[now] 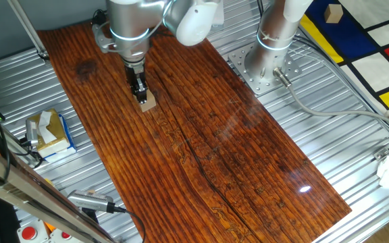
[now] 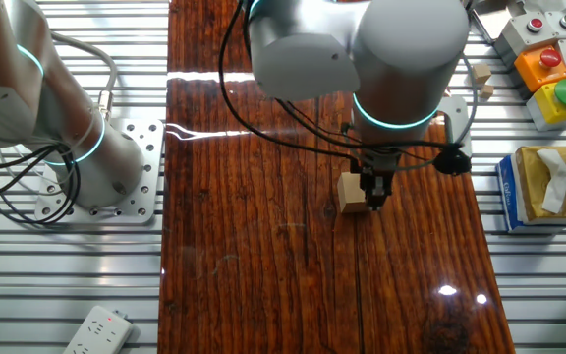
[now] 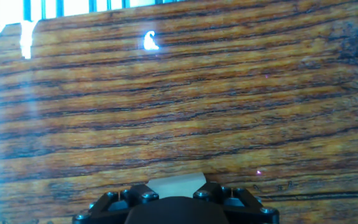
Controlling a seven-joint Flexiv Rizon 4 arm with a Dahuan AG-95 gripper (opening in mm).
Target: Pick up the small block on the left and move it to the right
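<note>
The small block (image 1: pixel 148 102), a plain light-tan wooden cube, sits at the far left part of the dark wooden board (image 1: pixel 208 155). My gripper (image 1: pixel 141 96) points straight down onto it. In the other fixed view the block (image 2: pixel 351 194) shows just left of the black fingers (image 2: pixel 375 187), low at the board's surface. In the hand view the block's pale top (image 3: pixel 176 182) fills the gap between the two finger bases of the gripper (image 3: pixel 176 190). I cannot tell whether it rests on the board or is barely off it.
A yellow-and-blue tissue box (image 1: pixel 49 131) lies on the metal table left of the board, right of it in the other fixed view (image 2: pixel 543 182). The arm's base (image 1: pixel 265 64) stands at the back right. Button boxes (image 2: pixel 548 59), spare cubes (image 2: pixel 481 72) and a power strip (image 2: pixel 96 329) lie around.
</note>
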